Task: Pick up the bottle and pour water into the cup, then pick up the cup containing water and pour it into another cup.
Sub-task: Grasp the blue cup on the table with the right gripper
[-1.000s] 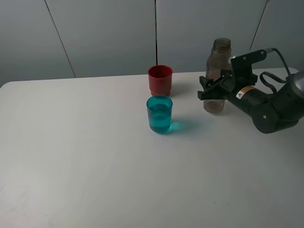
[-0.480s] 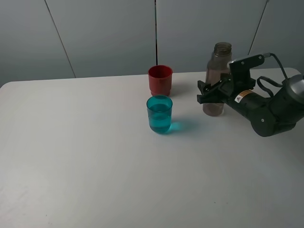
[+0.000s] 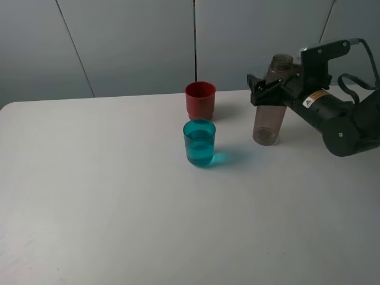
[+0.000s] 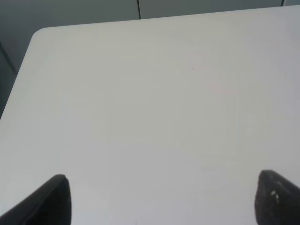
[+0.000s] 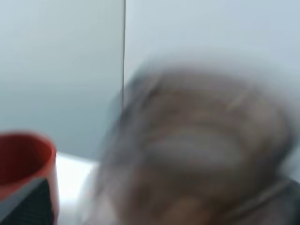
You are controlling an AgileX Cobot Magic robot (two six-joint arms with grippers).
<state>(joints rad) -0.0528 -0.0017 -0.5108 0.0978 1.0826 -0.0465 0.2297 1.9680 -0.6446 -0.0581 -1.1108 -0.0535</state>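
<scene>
The bottle (image 3: 267, 116), tall and smoky grey-brown, stands on the white table (image 3: 119, 208) at the back right, leaning slightly. My right gripper (image 3: 265, 90) is up at the bottle's shoulder, its jaws open around it. The right wrist view shows the bottle (image 5: 197, 150) as a close blur. The cup (image 3: 199, 142), a translucent teal tumbler, holds water and stands near the table's middle. Just behind it is another cup (image 3: 200, 100), red and opaque, whose rim (image 5: 23, 154) also shows in the right wrist view. My left gripper (image 4: 161, 201) is open over bare table (image 4: 150, 117).
A grey panelled wall (image 3: 130, 41) runs behind the table's back edge. The right arm's body and cable (image 3: 344, 119) hang over the table's right end. The table's rounded corner (image 4: 37, 35) shows in the left wrist view.
My right gripper has risen from the bottle's middle to its shoulder and its jaws have let go. The bottle stays on the table. The cups have not moved.
</scene>
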